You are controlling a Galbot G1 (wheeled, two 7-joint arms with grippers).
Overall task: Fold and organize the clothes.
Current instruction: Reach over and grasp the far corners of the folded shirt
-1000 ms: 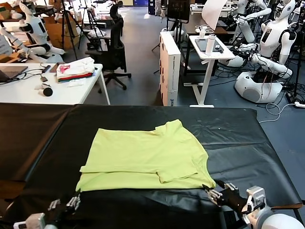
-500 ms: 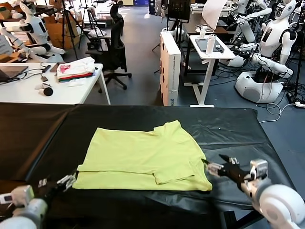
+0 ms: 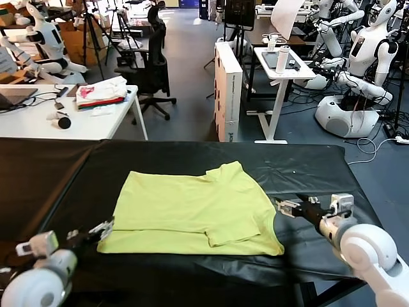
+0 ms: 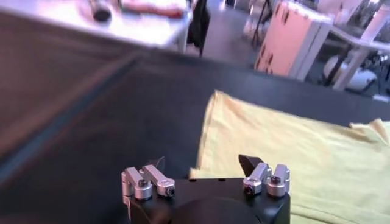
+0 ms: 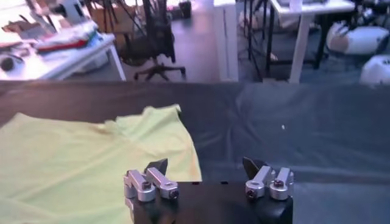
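Observation:
The lime-yellow T-shirt (image 3: pixel 192 208) lies flat on the black table (image 3: pixel 319 169), with one layer folded over and a sleeve lying on top near the front hem. My left gripper (image 3: pixel 102 228) is open just off the shirt's near left corner, nothing between its fingers. My right gripper (image 3: pixel 287 206) is open beside the shirt's right edge, also empty. In the left wrist view the shirt (image 4: pixel 292 152) spreads ahead of the open left gripper (image 4: pixel 204 164). The right wrist view has the shirt (image 5: pixel 91 158) to one side of the open right gripper (image 5: pixel 205 165).
Beyond the table stand a white desk (image 3: pixel 38 121) with a stack of folded cloth (image 3: pixel 99 94), an office chair (image 3: pixel 152 70), a white box (image 3: pixel 227 89), a small white stand (image 3: pixel 281 67) and other robots (image 3: pixel 358 70). Bare black tabletop lies left and right of the shirt.
Both grippers have moved away from the table's near edge, from the shirt's front corners to its sides. The shirt's front hem has shifted slightly to the left.

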